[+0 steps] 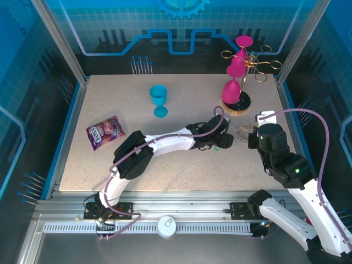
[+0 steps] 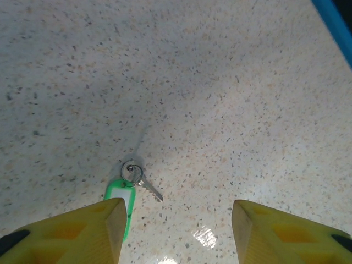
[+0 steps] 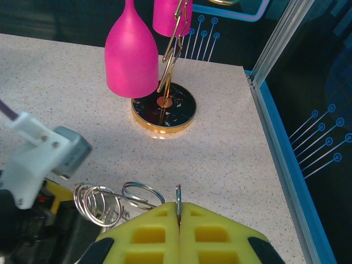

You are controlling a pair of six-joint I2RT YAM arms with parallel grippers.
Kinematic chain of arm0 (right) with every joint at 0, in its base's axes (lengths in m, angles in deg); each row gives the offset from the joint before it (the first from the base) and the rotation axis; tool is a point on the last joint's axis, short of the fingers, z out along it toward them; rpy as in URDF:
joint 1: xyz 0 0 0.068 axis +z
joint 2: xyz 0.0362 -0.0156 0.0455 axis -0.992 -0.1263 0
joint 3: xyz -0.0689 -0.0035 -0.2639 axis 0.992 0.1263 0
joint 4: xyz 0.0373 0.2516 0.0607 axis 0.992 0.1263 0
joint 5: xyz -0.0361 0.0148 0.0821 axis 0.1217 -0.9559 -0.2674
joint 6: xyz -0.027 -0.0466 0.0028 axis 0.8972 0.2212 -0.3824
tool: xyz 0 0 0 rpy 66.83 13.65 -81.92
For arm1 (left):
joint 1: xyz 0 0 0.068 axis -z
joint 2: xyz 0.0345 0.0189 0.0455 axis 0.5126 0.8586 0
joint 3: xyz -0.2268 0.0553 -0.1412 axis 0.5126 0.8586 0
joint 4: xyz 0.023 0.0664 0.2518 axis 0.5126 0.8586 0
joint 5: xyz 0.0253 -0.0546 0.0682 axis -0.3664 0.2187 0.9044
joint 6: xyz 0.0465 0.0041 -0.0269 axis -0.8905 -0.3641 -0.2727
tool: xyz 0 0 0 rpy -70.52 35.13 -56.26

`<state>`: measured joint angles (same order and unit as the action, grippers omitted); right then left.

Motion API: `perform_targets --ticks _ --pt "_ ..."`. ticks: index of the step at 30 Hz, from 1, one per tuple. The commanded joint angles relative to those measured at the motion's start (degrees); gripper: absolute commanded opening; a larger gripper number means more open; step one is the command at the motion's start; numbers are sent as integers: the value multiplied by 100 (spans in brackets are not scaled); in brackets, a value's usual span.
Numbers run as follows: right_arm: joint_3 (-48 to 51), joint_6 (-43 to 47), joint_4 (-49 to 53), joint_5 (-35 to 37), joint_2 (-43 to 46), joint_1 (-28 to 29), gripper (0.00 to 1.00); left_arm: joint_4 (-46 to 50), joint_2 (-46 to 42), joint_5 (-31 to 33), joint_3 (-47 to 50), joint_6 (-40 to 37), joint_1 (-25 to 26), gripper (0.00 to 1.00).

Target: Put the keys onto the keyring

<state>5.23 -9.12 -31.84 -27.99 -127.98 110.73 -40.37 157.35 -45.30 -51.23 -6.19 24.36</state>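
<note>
The keys (image 2: pixel 125 190), a small metal key on a split ring with a bright green tag, lie flat on the speckled table. My left gripper (image 2: pixel 176 234) hovers just over them, open, with the tag beside its left finger (image 2: pixel 88 231) and nothing between the jaws. From above, the keys' green (image 1: pixel 218 147) peeks out by the left gripper (image 1: pixel 224 142). The keyring (image 3: pixel 178 192), a thin metal loop strung with small wire rings (image 3: pixel 102 204), is pinched edge-on in my right gripper (image 3: pixel 179 208), which is shut on it. In the top view the keyring (image 1: pixel 243 131) sits just left of the right gripper (image 1: pixel 252 137).
A gold rack (image 1: pixel 240 105) with pink goblets (image 3: pixel 131 52) stands close behind the keyring, its round base (image 3: pixel 163 106) on the table. A blue goblet (image 1: pixel 159 99) stands mid-table and a snack bag (image 1: pixel 105 132) lies at the left. The blue table rim (image 3: pixel 280 165) runs along the right.
</note>
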Motion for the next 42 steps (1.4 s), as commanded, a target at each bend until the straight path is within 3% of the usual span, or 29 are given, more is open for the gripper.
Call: perform_targets --ticks 1,14,20,29,35,42 --pt "-226 76 -5 149 105 -92 0 881 472 148 -666 -483 69 52" --pt "-184 76 -10 -59 89 -95 0 1584 1559 580 -1968 -1165 79 46" --pt "-182 77 25 -136 88 -92 0 1823 1872 699 -2329 -1331 79 35" --pt "-165 83 38 -213 97 -96 0 1854 1895 890 -2263 -1334 79 20" --pt "-182 82 35 -250 97 -92 0 1798 1760 1006 -2169 -1366 79 4" --pt "-157 140 34 -419 22 -97 0 955 622 1249 -858 -1467 79 0"
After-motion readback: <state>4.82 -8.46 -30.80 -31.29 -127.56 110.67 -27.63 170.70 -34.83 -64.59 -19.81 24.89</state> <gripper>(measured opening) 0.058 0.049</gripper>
